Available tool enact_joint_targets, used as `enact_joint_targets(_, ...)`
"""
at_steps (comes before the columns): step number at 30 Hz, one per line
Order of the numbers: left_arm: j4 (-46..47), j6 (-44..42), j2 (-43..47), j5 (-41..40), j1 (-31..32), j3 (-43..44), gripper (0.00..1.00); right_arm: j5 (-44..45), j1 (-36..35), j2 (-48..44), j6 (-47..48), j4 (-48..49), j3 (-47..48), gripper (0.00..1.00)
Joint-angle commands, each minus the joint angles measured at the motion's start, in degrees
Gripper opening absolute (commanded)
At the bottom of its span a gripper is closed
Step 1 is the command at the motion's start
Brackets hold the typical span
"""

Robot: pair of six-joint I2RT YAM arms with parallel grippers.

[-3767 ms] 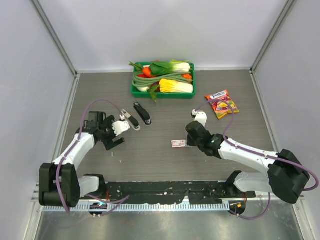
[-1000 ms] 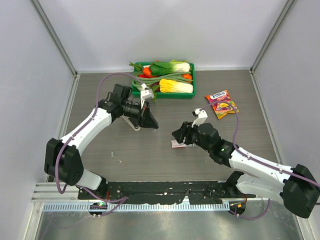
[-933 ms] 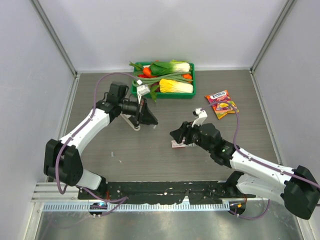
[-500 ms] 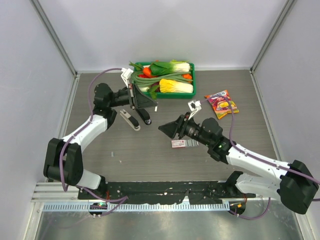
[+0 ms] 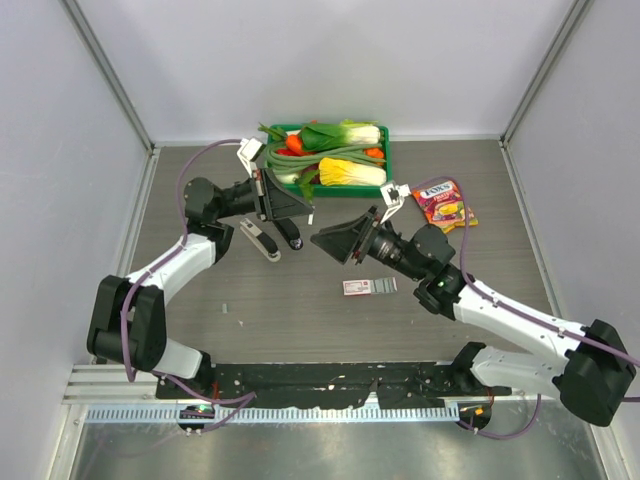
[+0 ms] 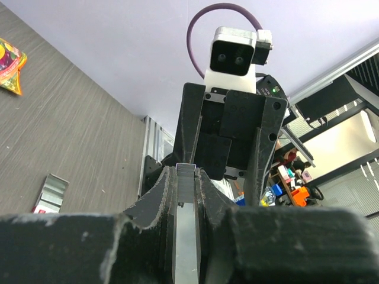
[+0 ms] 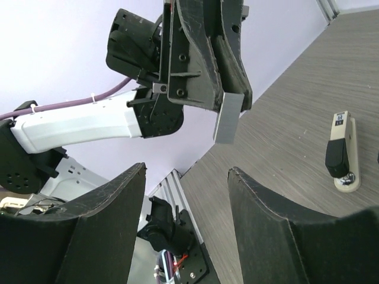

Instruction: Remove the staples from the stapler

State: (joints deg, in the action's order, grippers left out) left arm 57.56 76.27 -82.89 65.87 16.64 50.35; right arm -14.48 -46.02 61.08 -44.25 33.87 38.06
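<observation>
The white and grey stapler (image 5: 258, 241) lies flat on the tabletop (image 5: 200, 330), its long axis running from far-left to near-right, just beside a black stapler (image 5: 290, 236). Above them the left arm's forearm lies level, pointing right. The left gripper (image 5: 297, 205) is clamped on a grey strip of staples (image 6: 186, 236), which sticks straight out past its fingertips. The right arm reaches up-left. The right gripper (image 7: 186, 171) is raised with its jaws wide apart, facing the strip without touching it.
</observation>
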Motion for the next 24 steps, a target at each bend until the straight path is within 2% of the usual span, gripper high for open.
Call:
enact_joint_targets(1,3.8,1.1,2.0,0.8,0.1,-0.2,0.1,-1.3,0.2,1.8,-0.7,3.8,3.4,0.62)
enact_joint_targets(24,4.2,1.5,2.8,1.7,0.1,-1.0,0.1,-2.9,2.5,7.1,-3.6,8.8,5.4,0.51)
